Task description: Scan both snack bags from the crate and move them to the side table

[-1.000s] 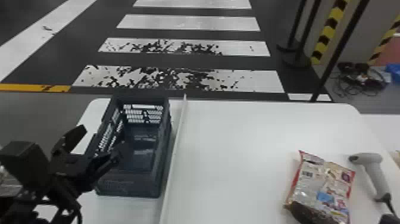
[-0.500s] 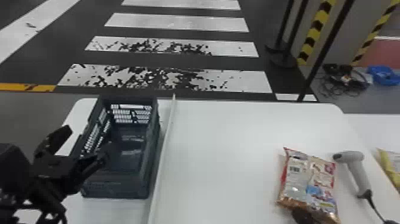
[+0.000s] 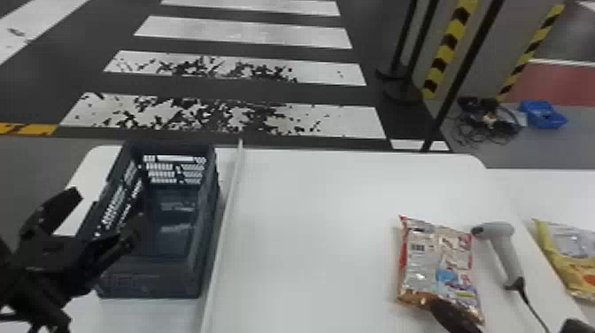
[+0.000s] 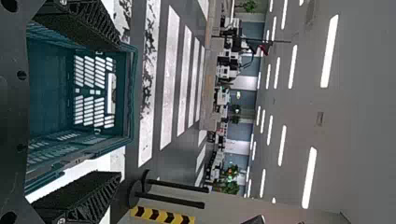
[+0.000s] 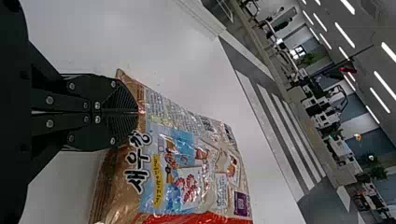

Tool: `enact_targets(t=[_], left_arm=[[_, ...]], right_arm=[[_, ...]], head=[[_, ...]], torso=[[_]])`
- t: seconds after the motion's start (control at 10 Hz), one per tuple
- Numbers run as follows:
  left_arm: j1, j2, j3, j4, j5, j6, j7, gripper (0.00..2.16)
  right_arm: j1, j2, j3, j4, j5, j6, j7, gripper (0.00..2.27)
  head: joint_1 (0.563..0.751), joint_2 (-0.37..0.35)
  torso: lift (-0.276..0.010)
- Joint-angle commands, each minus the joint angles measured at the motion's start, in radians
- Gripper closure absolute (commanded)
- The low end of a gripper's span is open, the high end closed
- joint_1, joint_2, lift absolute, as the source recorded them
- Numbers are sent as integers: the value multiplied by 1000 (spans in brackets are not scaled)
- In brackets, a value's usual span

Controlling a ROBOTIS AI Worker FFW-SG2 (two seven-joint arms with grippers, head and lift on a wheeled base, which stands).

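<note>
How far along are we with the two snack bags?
Both bags look to be out of the crate. The yellow bag lies on the side table. In hand: the right gripper is shut and empty just over the red-edged bag, beside the scanner. Left: likely moving that bag across. Whether either was scanned, I can't tell.

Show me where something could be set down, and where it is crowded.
The widest patch is on the table, between the pale strip and the red-edged snack bag. The crate's visible floor offers room too. Crowding is on the right: right gripper just over that bag, scanner close beside it, yellow bag beyond.
</note>
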Motion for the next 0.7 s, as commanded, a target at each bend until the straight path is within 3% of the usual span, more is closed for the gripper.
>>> enact_targets(t=[0.0, 0.4, 0.6], left_arm=[[0, 0, 1, 1, 0, -3, 1, 36], [-6, -1, 1, 8, 0, -3, -1, 36], [-6, -3, 1, 8, 0, -3, -1, 36]], right_arm=[[-14, -9, -8, 2, -1, 5, -6, 2253], [-52, -29, -11, 64, 9, -4, -13, 2250], [-27, -26, -16, 38, -28, -4, -7, 2253]], head=[[695, -104], [695, -125], [695, -138]], torso=[[-95], [-95], [-95]])
